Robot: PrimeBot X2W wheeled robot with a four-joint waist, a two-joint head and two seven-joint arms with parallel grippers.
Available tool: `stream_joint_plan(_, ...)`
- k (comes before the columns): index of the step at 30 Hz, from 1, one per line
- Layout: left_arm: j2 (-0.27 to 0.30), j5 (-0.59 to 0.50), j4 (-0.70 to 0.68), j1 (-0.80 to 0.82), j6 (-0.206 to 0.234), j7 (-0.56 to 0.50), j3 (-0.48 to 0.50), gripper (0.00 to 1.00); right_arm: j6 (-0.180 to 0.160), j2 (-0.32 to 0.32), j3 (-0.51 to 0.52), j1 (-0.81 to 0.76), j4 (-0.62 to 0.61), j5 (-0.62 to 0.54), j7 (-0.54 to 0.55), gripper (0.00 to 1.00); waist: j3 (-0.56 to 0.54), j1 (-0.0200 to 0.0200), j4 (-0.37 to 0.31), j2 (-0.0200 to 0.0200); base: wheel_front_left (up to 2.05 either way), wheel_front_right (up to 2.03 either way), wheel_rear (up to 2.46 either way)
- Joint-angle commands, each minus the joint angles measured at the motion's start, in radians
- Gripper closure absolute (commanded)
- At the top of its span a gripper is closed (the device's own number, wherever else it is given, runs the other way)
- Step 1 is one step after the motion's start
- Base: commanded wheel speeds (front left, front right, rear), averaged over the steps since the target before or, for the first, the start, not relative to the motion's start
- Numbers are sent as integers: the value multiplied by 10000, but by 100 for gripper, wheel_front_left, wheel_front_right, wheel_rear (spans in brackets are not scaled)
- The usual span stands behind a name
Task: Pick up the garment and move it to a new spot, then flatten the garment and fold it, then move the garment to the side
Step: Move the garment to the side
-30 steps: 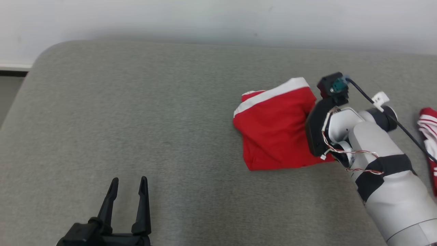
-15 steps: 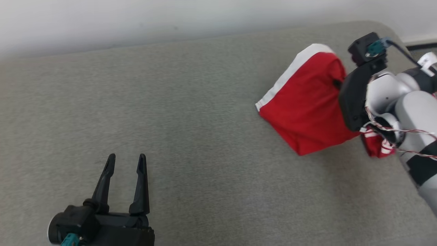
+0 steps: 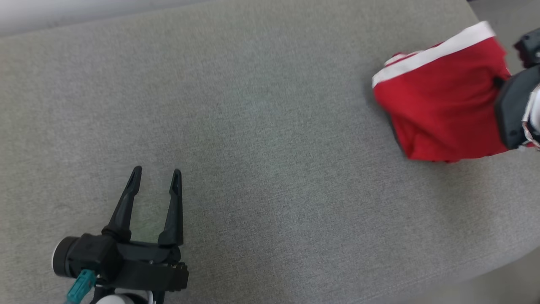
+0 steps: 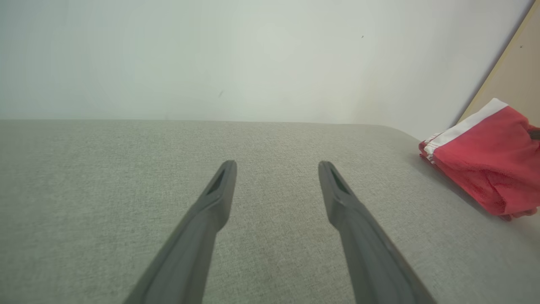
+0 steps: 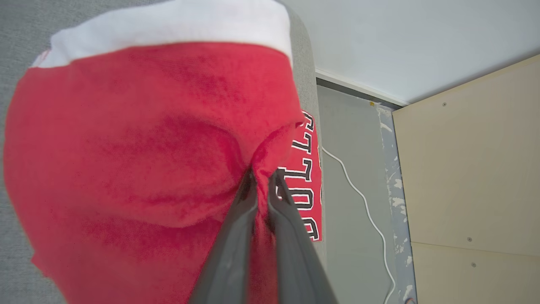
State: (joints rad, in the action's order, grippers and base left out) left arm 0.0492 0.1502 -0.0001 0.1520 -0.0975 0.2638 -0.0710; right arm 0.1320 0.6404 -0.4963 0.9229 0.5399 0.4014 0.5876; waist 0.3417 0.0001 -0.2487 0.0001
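garment [image 3: 438,105]: looks folded, at bench [image 3: 253,126] edge
right jaws: pinching garment
left jaws: wide, empty
to do: likely only the release

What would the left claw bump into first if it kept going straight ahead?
Nothing nearby. The left claw points over the grey cushion, and the red garment sits off to its right. Probably the white wall beyond, though distance is hard to judge.

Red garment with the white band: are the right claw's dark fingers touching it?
Touching. The right wrist view shows the right gripper shut on a fold of the white-banded red garment.
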Motion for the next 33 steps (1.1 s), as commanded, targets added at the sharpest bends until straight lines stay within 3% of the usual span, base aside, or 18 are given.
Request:
stream_joint_plan(1, 40, -159, 3, 217, -70, -3, 3, 0, -32, 137, 156, 123, 244, -260, -354, 100, 506, -1, -86, -1, 0, 0, 0)
stream_joint_plan(6, 66, -208, 24, 482, -153, -3, -123, 0, -32, 396, 442, 235, 860, -917, -1213, 100, 806, -1, 173, -1, 0, 0, 0)
stream_joint_plan(11, 150, -263, 47, 715, -235, -3, -183, 0, -32, 164, 1705, 202, 2168, -2028, -2097, 98, 1074, -1, 501, -1, 0, 0, 0)
stream_joint_plan(12, 147, -283, 62, 718, -232, -3, -187, 0, -32, 41, 1959, 125, 2364, -2162, -2182, 84, 1087, -1, 550, -1, 0, 0, 0)
stream_joint_plan(13, 148, -296, 71, 709, -233, -3, -171, 0, -32, -90, 2209, 56, 2532, -2329, -2258, 61, 1086, -1, 580, -1, 0, 0, 0)
stream_joint_plan(14, 147, -311, 78, 703, -238, -3, -157, 0, -32, -155, 2476, 11, 2656, -2511, -2407, 6, 1078, -1, 616, -1, 0, 0, 0)
stream_joint_plan(15, 163, -307, 80, 700, -244, -3, -120, 0, -32, -172, 2676, -1, 2793, -2670, -2589, 0, 1074, -1, 641, -1, 0, 0, 0)
stream_joint_plan(22, 203, -204, 219, 566, -279, -3, 151, 0, -32, -933, 3546, -165, 3247, -3353, -3943, 0, 563, -1, 697, -1, 0, 0, 0)
stream_joint_plan(33, 84, 12, 174, -722, 33, -3, 923, 0, -32, -2470, 4633, -2160, 2243, -2948, -6371, 0, -1568, -1, 737, -1, 0, 0, 0)
